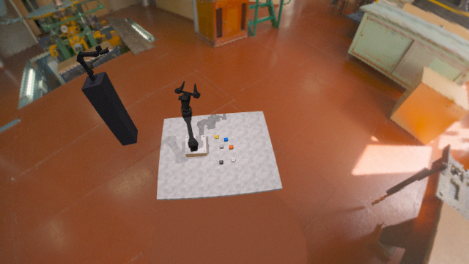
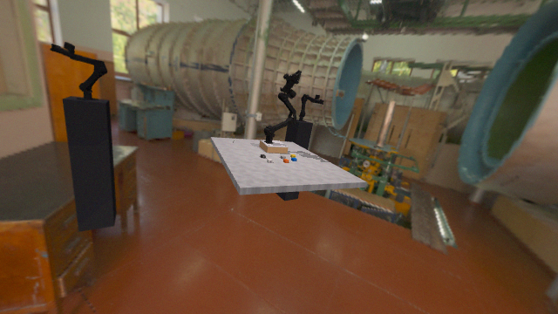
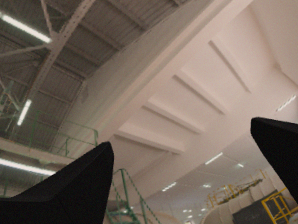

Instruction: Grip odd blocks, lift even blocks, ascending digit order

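Clock read in the top view, twelve at its upper edge, mounting block as centre; entries from left to right.

Dark pedestal (image 1: 111, 114): ten o'clock, off the table, carrying a second black arm (image 1: 86, 64).

Gripper (image 1: 189, 83) (image 2: 299, 73) (image 3: 182, 137): twelve o'clock, raised high above the blocks; fingers wide apart, nothing between them; wrist view faces ceiling and wall.

Arm (image 1: 188, 125) (image 2: 286, 105): black, rising from the mounting block (image 1: 204, 141) (image 2: 276, 149), which is white-topped with wooden sides.

Yellow block (image 1: 216, 136) (image 2: 293, 155): two o'clock.

Black block (image 1: 221, 162) (image 2: 262, 156): four o'clock.

Grey block (image 1: 221, 147) (image 2: 282, 157): three o'clock, between yellow and black.

Blue block (image 1: 226, 139) (image 2: 294, 160): between two and three o'clock, near yellow.

Orange block (image 1: 231, 147) (image 2: 286, 160): three o'clock, farther out than grey.

White block (image 1: 233, 160) (image 2: 269, 160): toward four o'clock, farther out than black.

All six rest on the pale table (image 1: 249, 176) (image 2: 305, 179), apart from one another. Digits: too small to read.
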{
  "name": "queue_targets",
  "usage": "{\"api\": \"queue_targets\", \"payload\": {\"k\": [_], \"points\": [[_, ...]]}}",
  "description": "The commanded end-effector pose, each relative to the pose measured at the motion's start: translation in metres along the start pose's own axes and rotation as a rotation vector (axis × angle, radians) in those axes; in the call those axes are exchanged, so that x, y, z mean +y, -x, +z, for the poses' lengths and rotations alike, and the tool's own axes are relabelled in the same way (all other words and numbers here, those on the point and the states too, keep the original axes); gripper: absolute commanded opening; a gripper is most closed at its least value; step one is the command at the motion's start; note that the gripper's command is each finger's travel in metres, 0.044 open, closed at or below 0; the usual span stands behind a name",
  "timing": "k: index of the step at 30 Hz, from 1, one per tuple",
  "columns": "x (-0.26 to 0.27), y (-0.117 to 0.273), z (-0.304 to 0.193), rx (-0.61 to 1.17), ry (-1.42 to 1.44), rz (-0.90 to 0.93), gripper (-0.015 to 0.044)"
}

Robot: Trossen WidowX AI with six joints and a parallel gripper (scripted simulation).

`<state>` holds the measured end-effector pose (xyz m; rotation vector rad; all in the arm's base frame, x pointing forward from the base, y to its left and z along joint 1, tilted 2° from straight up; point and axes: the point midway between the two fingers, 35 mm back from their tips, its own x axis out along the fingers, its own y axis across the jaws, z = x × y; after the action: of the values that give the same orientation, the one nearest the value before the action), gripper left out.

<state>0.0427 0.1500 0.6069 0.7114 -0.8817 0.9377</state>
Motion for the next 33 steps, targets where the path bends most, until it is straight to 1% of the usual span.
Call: {"api": "queue_targets", "payload": {"k": [1,3,5,9,13,18,22,26,29,33], "points": [[-0.001,0.0,0.004,-0.011,0.002,-0.001,0.04],[-0.007,0.004,0.032,-0.094,0.018,-0.012,0.04],[-0.027,0.016,0.085,-0.252,0.05,-0.058,0.04],[-0.057,0.034,0.137,-0.407,0.105,-0.158,0.04],[-0.106,0.065,0.19,-0.561,0.198,-0.357,0.04],[-0.167,0.108,0.229,-0.652,0.29,-0.634,0.04],[-0.217,0.146,0.245,-0.659,0.347,-0.876,0.04],[-0.268,0.19,0.247,-0.599,0.392,-1.145,0.04],[-0.305,0.224,0.24,-0.505,0.414,-1.347,0.04],[-0.347,0.27,0.22,-0.315,0.424,-1.599,0.04]]}}
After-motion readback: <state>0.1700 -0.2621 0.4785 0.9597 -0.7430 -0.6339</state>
